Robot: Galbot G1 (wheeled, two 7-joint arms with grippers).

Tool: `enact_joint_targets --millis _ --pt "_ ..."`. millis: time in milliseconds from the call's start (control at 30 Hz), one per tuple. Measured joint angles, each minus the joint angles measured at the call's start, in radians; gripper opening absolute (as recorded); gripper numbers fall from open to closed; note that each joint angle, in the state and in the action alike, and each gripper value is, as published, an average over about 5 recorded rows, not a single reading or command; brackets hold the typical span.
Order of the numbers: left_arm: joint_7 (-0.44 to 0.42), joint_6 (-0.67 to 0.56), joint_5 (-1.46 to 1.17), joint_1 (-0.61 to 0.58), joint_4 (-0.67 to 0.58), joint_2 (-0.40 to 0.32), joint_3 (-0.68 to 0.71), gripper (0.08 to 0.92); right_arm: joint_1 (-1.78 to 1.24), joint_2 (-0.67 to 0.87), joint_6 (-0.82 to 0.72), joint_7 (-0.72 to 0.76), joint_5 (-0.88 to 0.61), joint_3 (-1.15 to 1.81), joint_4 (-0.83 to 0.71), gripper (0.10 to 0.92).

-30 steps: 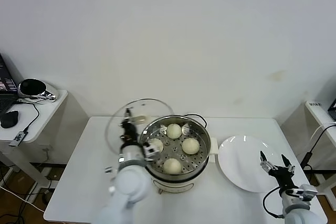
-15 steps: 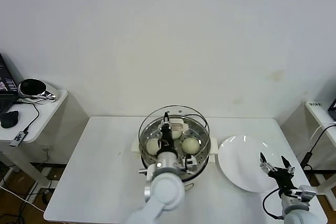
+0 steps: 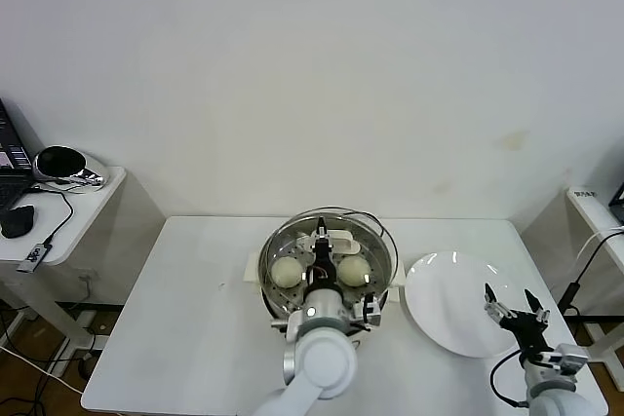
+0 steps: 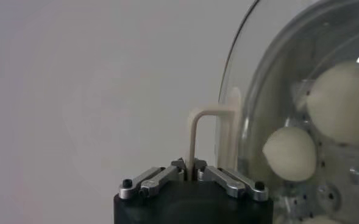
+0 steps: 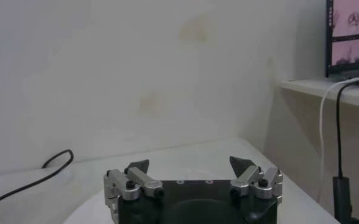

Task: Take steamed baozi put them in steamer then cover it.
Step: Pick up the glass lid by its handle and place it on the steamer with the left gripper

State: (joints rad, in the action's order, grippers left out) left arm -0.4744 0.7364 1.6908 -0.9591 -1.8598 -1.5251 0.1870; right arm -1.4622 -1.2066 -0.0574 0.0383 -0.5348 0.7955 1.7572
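Note:
The steamer [image 3: 378,291] stands mid-table on its cream-white base. The cover [image 3: 366,231], clear glass with a metal rim, sits over the pot. My left gripper [image 3: 318,252] is shut on the cover's cream-white bar handle [image 3: 331,238]; the left wrist view shows the handle [image 4: 199,131] pinched between the fingers. Baozi show through the glass: two in the head view [image 3: 285,271] [image 3: 354,269], two in the left wrist view [image 4: 290,153] [image 4: 342,101]; the others are hidden by my arm. My right gripper [image 3: 510,305] is open and empty at the plate's right edge.
A flat white plate [image 3: 450,315] lies right of the steamer. A black cable [image 3: 359,214] runs behind the pot. A side table with a black device [image 3: 60,163] stands far left. The table's edge [image 3: 185,401] is near.
My left gripper carried the cover from the steamer's left side to over the pot, then settled it more centred over it. The right arm has not moved.

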Motion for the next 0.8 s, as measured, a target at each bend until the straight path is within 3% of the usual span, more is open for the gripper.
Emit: enact_joint_targets --millis 800 --pt "0.031 0.0 -0.044 -0.015 0.015 0.002 -0.025 0.147 -0.003 -0.001 0.006 0.004 0.016 -0.003 -0.007 0.823"
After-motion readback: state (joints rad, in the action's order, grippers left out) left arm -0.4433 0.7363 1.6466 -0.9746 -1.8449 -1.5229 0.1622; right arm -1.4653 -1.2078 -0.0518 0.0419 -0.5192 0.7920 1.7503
